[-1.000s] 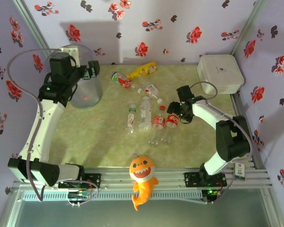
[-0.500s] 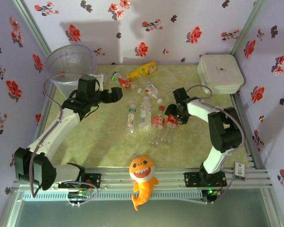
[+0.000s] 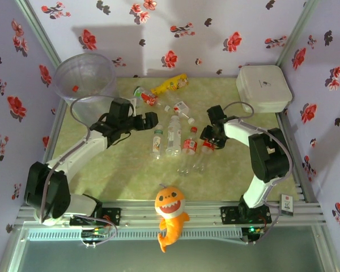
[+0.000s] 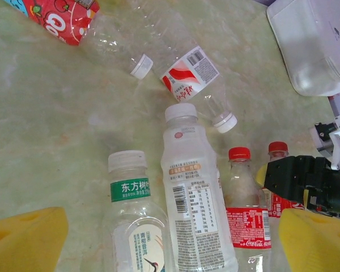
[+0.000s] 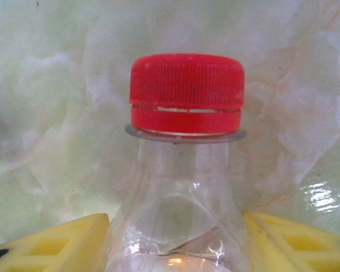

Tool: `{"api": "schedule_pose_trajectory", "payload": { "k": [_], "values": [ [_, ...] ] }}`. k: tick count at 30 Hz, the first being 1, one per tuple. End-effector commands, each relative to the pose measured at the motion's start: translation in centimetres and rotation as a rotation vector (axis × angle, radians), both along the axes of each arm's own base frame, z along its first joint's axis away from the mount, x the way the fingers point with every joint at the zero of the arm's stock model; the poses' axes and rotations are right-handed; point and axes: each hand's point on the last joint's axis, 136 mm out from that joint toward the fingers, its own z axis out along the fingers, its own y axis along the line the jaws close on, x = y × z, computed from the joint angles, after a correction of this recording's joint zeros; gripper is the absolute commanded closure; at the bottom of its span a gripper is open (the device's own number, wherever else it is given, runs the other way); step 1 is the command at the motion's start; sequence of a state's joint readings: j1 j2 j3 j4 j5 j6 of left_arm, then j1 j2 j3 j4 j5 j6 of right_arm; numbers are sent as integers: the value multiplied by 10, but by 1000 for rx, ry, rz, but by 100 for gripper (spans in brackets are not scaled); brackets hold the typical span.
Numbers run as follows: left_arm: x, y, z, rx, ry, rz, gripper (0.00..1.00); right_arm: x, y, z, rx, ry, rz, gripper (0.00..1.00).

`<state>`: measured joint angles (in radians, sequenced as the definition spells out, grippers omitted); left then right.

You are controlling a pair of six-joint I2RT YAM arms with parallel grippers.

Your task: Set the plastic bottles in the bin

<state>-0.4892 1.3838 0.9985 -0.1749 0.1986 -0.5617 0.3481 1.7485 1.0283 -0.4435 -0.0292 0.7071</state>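
The bin (image 3: pixel 85 79) stands at the back left, a small red bit showing inside. Several clear bottles lie mid-table: a yellow one (image 3: pixel 170 84), a red-labelled one (image 3: pixel 145 96), a green-banded one (image 3: pixel 156 139), a tall white-labelled one (image 3: pixel 173 135) and a Coca-Cola one (image 3: pixel 190 146). My left gripper (image 3: pixel 150 120) is open just left of the green-banded bottle (image 4: pixel 133 226); its yellow pads (image 4: pixel 22 238) stand wide apart, with the tall bottle (image 4: pixel 195 209) also between them. My right gripper (image 5: pixel 175 238) is closing on the shoulder of a red-capped bottle (image 5: pixel 186 90), which is creased.
A white lidded box (image 3: pixel 263 88) sits at the back right. An orange plush fish (image 3: pixel 170 209) lies over the front rail. A red-and-white labelled bottle (image 4: pixel 190 73) lies beyond the row. The right gripper's black body (image 4: pixel 311 181) is beside the rightmost bottle.
My left arm swung away from the bin and came down to the left of the bottle row. The right gripper stayed at the red-capped bottle.
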Motion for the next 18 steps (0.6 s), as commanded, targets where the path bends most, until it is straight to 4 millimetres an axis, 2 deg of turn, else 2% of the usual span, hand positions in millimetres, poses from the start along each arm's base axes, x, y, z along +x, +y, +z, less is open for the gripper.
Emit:
{"api": "schedule_pose_trajectory", "payload": {
  "k": [1, 5, 9, 13, 18],
  "values": [
    [9, -8, 19, -36, -51, 6, 4, 16, 6, 23, 4, -73, 32, 50],
    [9, -21, 29, -54, -53, -38, 4, 18, 6, 48, -9, -109, 73, 57],
    [2, -49, 40, -80, -48, -141, 4, 27, 10, 85, 8, -202, 114, 60],
    [-11, -88, 49, -155, -32, -283, 5, 44, 36, 131, 157, -374, 163, 61],
    [-27, -133, 51, -233, -8, -422, 6, 59, 71, 171, 400, -542, 186, 60]
  ]
}}
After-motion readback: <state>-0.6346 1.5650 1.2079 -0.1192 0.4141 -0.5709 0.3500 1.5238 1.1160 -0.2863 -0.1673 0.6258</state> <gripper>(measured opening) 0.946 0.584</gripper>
